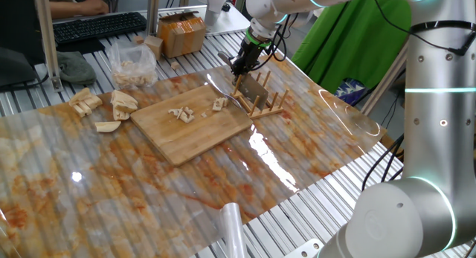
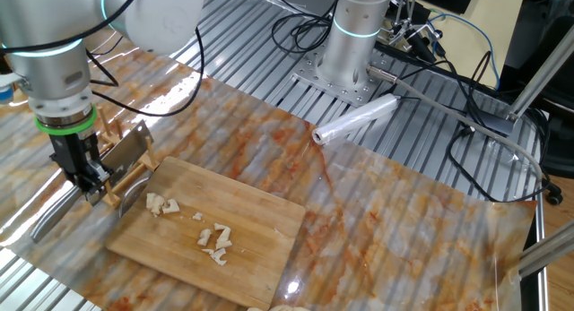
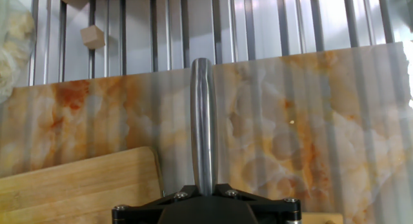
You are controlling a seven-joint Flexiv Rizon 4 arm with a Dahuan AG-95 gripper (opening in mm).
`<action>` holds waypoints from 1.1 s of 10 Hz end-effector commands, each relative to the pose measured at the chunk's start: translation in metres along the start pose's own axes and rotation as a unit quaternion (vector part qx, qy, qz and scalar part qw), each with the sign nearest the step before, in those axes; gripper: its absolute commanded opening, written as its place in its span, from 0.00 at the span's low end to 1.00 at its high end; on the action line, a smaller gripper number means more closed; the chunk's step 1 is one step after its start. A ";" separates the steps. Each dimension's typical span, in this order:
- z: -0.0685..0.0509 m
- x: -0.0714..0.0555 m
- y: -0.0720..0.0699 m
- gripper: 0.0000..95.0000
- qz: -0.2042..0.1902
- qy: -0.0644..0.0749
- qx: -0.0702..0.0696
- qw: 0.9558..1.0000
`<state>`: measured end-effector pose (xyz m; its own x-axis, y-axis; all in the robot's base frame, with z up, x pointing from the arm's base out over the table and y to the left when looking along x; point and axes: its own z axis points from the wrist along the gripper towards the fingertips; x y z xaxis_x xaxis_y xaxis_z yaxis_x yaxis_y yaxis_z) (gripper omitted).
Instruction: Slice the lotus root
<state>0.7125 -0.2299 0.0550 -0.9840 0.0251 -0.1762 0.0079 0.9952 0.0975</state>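
Covering most of the ribbed metal table [image 1: 44,102] is a glossy sheet with a marbled orange-and-cream pattern [image 1: 223,176], its clear edge curling up at the far corner. On it lies a pale rectangular wooden cutting board [image 1: 190,124] with small cut pieces of lotus root [image 2: 215,237] scattered across its middle, and larger pale chunks of lotus root [image 1: 104,108] sit on the sheet just off the board's end, near a clear plastic bag of more pieces [image 1: 134,65]. At the board's other end stands a small wooden slotted rack [image 1: 260,102], where the black two-finger gripper [image 2: 90,181] points steeply down — its jaws drawn together on the smooth silver metal knife handle [image 3: 204,127], which the hand view shows running straight out from between the fingers over the sheet. The knife's broad blade [image 2: 126,148] rests in the rack. A roll of clear plastic film [image 2: 354,121] lies on the bare ribbed metal near the arm's silver base [image 2: 345,51], amid black cables. Beyond the sheet are a cardboard box [image 1: 181,33], a black keyboard [image 1: 97,26] and a green cloth [image 1: 357,42].
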 end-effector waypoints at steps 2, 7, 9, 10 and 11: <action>0.000 0.002 0.000 0.00 0.002 0.000 0.002 1.000; 0.002 0.005 0.001 0.20 0.010 0.001 0.002 1.000; -0.003 0.005 0.000 0.20 0.009 0.006 0.011 1.000; -0.007 0.004 -0.002 0.20 0.007 0.007 0.011 1.000; -0.014 0.003 -0.004 0.20 0.005 0.012 0.011 1.000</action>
<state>0.7050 -0.2348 0.0715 -0.9882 0.0304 -0.1498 0.0193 0.9970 0.0749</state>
